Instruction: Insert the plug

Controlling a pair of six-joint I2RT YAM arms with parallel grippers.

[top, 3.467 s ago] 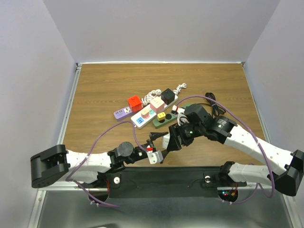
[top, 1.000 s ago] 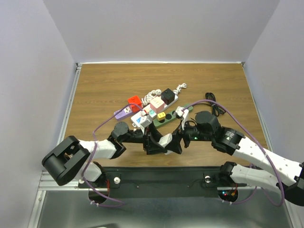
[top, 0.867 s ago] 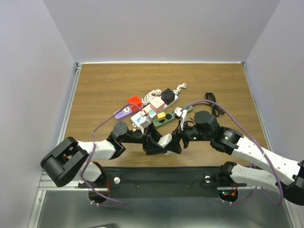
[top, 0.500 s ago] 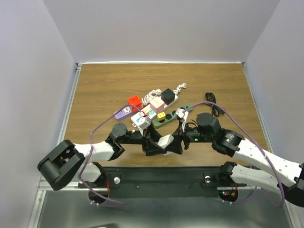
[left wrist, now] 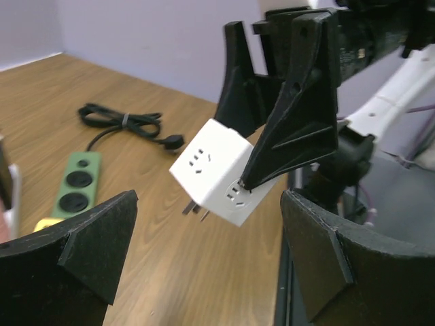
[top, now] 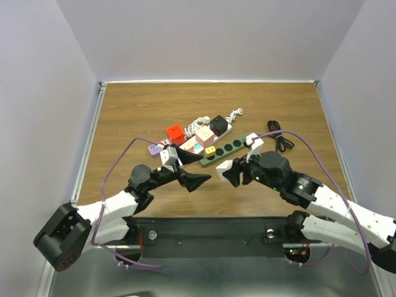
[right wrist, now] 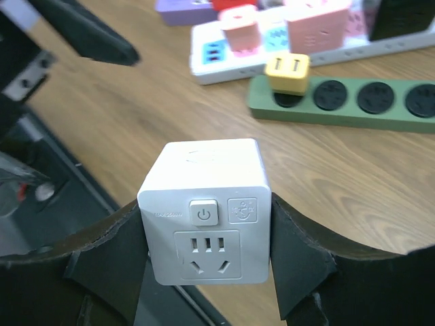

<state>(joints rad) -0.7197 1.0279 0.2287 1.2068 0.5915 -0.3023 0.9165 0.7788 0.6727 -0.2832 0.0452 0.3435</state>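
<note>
The plug is a white cube adapter with a power button and sockets on its face. My right gripper is shut on its two sides and holds it above the wood. From above, the cube hangs just in front of the near end of the green power strip. In the left wrist view its metal prongs show beneath the cube. My left gripper stands open to the left of the cube, apart from it, with nothing between its fingers.
A yellow adapter occupies the green strip's near socket; the other round sockets are bare. Behind lies a white strip carrying pink and black cubes, beside a red cube and a purple block. A coiled black cable lies right.
Both grippers met at the cube a second ago. My left gripper has opened, let go and drawn back left; my right gripper has shut on the cube and carried it slightly right.
</note>
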